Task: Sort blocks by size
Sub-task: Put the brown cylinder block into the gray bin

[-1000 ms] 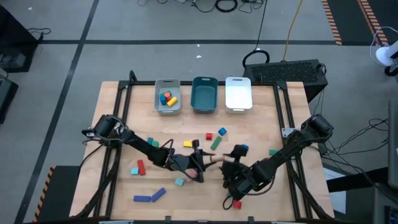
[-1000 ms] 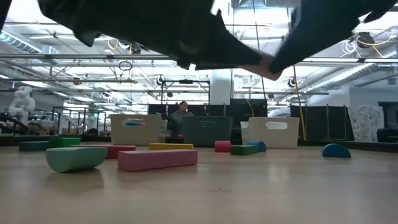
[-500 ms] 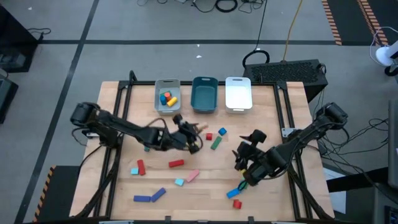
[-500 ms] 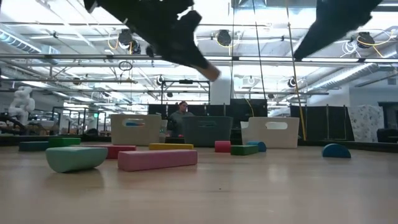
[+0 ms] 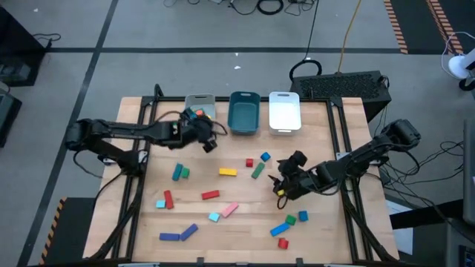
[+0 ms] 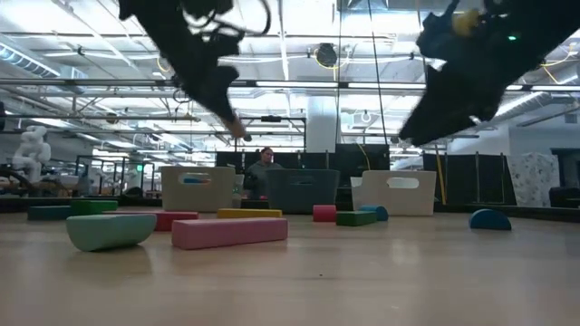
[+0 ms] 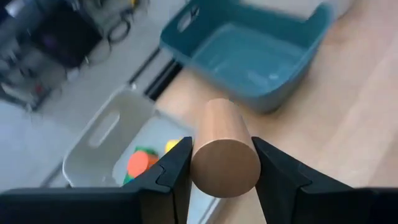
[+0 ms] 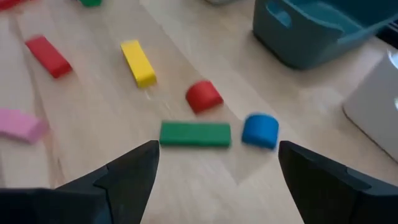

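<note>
High view: left tool (image 5: pixel 205 137) by grey tray (image 5: pixel 199 102), clamped on tan cylinder (image 7: pixel 224 149); right tool (image 8: pixel 214 180) fingers apart above tabletop (image 5: pixel 319 222).

Three trays (image 5: pixel 244 113) stand behind scattered blocks (image 5: pixel 211 195).

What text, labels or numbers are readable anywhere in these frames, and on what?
None readable.
Grey tray, teal tray, white tray: no print visible.
Blocks, e.g. yellow bar and pink bar: plain, unmarked.
Wooden cylinder in the left gripper: bare.
Right gripper and arms: no legible marking.
Room behind the table in the low view: any signs are too small to read.
</note>
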